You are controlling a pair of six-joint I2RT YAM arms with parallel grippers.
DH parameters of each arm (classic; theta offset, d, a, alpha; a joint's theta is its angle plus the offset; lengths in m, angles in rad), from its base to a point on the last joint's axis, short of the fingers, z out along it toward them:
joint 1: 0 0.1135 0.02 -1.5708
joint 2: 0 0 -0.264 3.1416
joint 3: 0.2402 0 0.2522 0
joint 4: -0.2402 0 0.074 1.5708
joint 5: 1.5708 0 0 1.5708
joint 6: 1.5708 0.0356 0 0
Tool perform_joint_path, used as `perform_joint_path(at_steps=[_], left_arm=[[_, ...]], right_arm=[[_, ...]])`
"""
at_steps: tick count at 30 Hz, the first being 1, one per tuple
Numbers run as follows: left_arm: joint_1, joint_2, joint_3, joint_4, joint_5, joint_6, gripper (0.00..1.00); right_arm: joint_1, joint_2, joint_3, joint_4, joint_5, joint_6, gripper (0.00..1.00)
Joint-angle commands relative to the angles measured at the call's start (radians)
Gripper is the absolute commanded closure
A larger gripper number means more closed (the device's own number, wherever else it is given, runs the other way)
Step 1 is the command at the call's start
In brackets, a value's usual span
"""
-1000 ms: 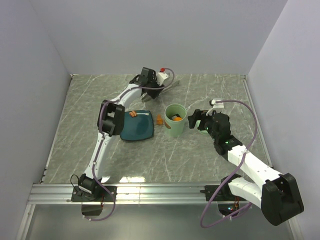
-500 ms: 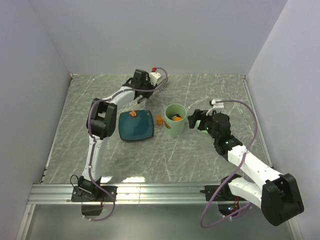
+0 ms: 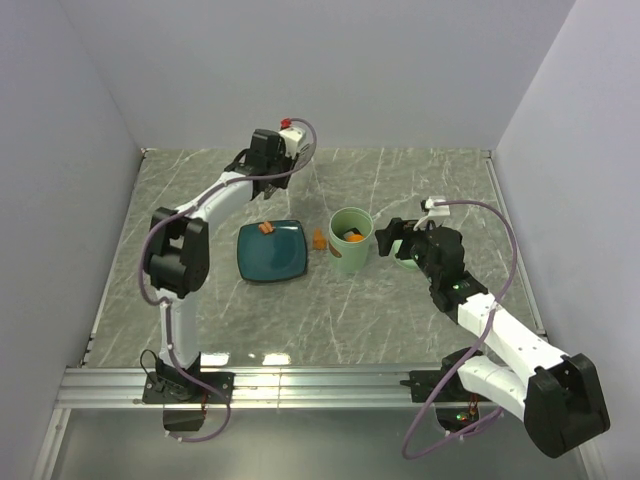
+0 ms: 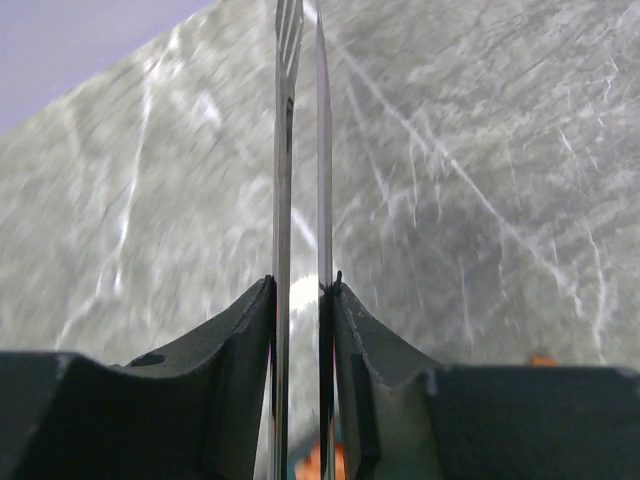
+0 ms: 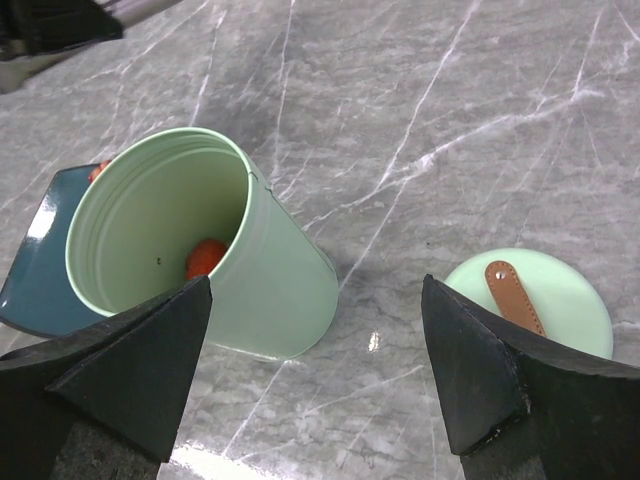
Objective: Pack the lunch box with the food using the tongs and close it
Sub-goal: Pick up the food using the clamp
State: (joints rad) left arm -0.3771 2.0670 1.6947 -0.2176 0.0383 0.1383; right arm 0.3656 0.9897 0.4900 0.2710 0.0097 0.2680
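Swung away to the far left of the lunch box [image 3: 351, 240] since a second ago, the left gripper [image 4: 300, 290] squeezes the tongs [image 4: 285, 150] nearly closed with nothing at their tips, the right gripper [image 3: 394, 241] gapes wide just right of the box, two food pieces sit inside, two more wait left of it, and the lid [image 5: 560, 300] lies off at its right.

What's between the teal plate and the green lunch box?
One small orange food piece lies between plate and lunch box; the top view shows it.

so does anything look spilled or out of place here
One orange food piece lies on the bare table between the plate and the lunch box, in neither, as if dropped. Nothing else stands out.
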Motion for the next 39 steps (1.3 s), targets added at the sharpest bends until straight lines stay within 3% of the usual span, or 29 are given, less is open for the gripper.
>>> perform_joint_path(at_steps=[1,8,13,17,22,28,39], left_arm=[[-0.025,-0.161,-0.078,-0.022,-0.135,-0.084,0.65],[-0.104,-0.384,-0.389,0.009,-0.268,-0.210,0.65],[-0.206,-0.504,-0.529,-0.054,-0.408,-0.295,0.65],[-0.270,-0.580,-0.579,-0.104,-0.570,-0.373,0.65],[-0.338,-0.682,-0.632,-0.160,-0.650,-0.443,0.64],[-0.358,-0.732,-0.664,-0.247,-0.704,-0.526,0.60],[-0.379,-0.688,-0.649,-0.316,-0.733,-0.574,0.54]], right_arm=[[-0.010,-0.023,0.007,0.051,-0.007,-0.010,0.08],[-0.008,-0.046,-0.007,0.062,-0.068,-0.009,0.08],[-0.008,-0.083,-0.025,0.071,-0.094,-0.004,0.08],[-0.008,-0.100,-0.037,0.069,-0.105,-0.001,0.08],[-0.010,-0.118,-0.045,0.069,-0.111,0.000,0.08],[-0.010,-0.128,-0.050,0.063,-0.114,0.004,0.08],[-0.008,-0.138,-0.056,0.056,-0.111,0.007,0.08]])
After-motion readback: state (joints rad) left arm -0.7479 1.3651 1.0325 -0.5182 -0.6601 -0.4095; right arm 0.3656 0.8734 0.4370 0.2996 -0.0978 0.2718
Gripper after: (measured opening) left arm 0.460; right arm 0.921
